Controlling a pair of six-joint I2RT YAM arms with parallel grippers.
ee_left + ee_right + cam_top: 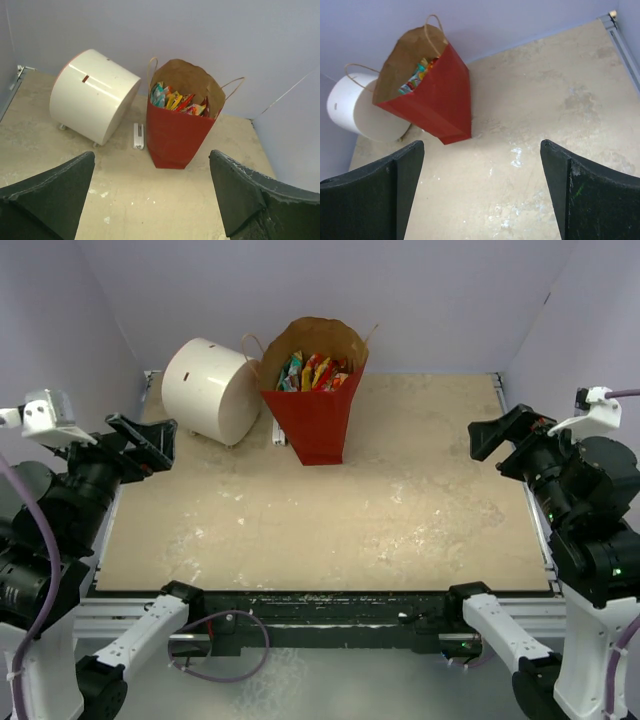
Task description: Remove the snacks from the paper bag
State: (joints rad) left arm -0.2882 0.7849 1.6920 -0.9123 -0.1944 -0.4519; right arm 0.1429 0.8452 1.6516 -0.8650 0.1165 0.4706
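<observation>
Not begun, by the look of it: no packet seen lying out on the surface (330, 530), none in either end effector. Inside the paper bag (316, 420), a full heap of snacks (314, 372) in orange, red, yellow and teal, showing just below the brown rim. Left to do, then, in all likelihood: everything. Reaching in from above, lifting each packet out, setting it down on the surface.

As for the bag: upright at the far middle of the surface, mouth open upward, string handles splayed to either side. Just right of a white drum (210, 390) lying on its side, with a small white block (138, 136) on the surface between the two.

Well apart from the left end effector (150, 443), which sits at the left edge with fingers spread wide and holding nothing; ahead of it and off to its right. Just as far from the right end effector (500, 435) at the right edge, likewise splayed and empty; ahead and off to its left. In the left wrist view, framed between the fingers but distant.
</observation>
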